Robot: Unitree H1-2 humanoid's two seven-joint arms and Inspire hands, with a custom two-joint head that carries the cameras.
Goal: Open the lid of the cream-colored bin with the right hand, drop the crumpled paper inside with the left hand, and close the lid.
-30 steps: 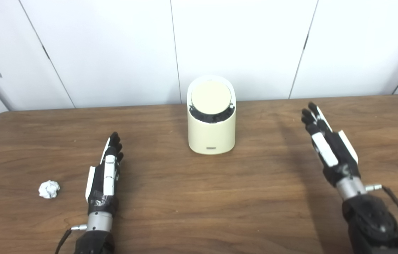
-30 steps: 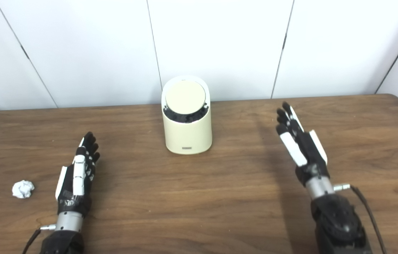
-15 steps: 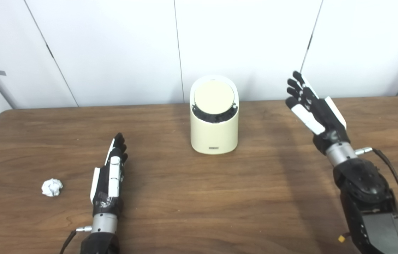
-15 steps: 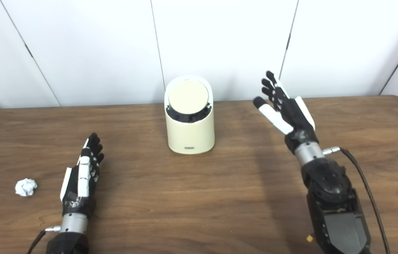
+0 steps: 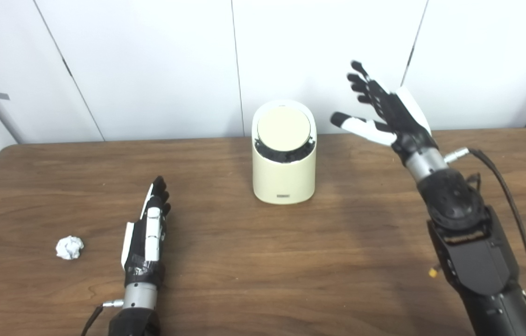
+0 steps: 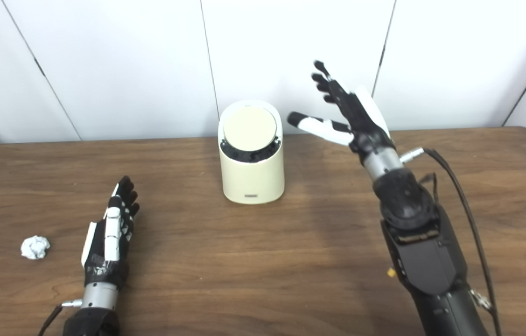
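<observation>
The cream-colored bin stands at the back middle of the wooden table, its round tilted lid down over a dark rim. My right hand is raised in the air to the right of the bin's top, open, fingers spread and thumb pointing toward the lid, not touching it. A small white crumpled paper lies at the front left of the table. My left hand is held upright and open above the table to the right of the paper, a hand's width away.
The brown table ends at a white panelled wall just behind the bin. A black cable runs along my right forearm.
My right hand has risen higher and swung left toward the bin's top, its thumb spreading out. The left hand, the paper and the bin have stayed put; the view shifted slightly.
</observation>
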